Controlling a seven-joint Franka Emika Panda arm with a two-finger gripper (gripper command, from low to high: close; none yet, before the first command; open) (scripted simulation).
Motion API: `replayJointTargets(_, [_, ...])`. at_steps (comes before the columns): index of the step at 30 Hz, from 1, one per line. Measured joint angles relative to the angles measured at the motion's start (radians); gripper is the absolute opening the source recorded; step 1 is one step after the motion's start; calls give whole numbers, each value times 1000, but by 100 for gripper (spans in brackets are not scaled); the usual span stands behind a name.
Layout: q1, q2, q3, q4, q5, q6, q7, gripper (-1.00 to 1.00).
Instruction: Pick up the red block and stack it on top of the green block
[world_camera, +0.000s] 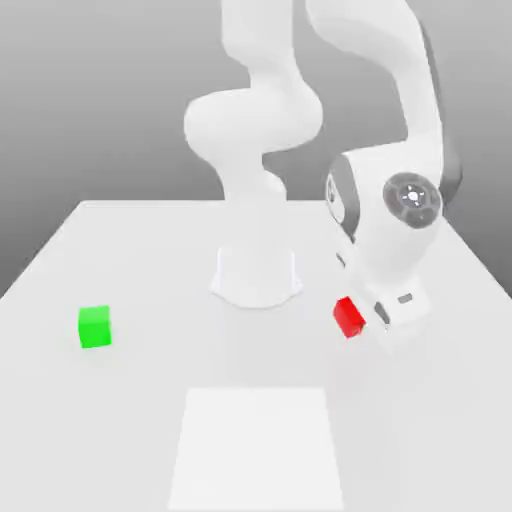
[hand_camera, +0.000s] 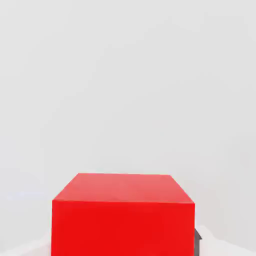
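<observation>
The red block (world_camera: 348, 316) is at the exterior view's right, held at the tip of my tilted white hand. My gripper (world_camera: 356, 322) is shut on it. In the hand view the red block (hand_camera: 122, 215) looms very close, with a dark finger pad (hand_camera: 198, 239) pressed against one side. I cannot tell whether the block rests on the table or hangs just above it. The green block (world_camera: 94, 327) sits alone on the table far off at the exterior view's left, well apart from the hand.
The arm's white base (world_camera: 256, 278) stands at the middle of the white table (world_camera: 140, 250), between the two blocks. A lighter square patch (world_camera: 255, 445) lies flat near the front edge.
</observation>
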Motion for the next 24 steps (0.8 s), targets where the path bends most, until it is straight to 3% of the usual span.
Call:
replayJointTargets(13, [113,198,116,154,128,-426,238,-100])
replayJointTargets(24, [200,363,168,269,272,-574,598,-100])
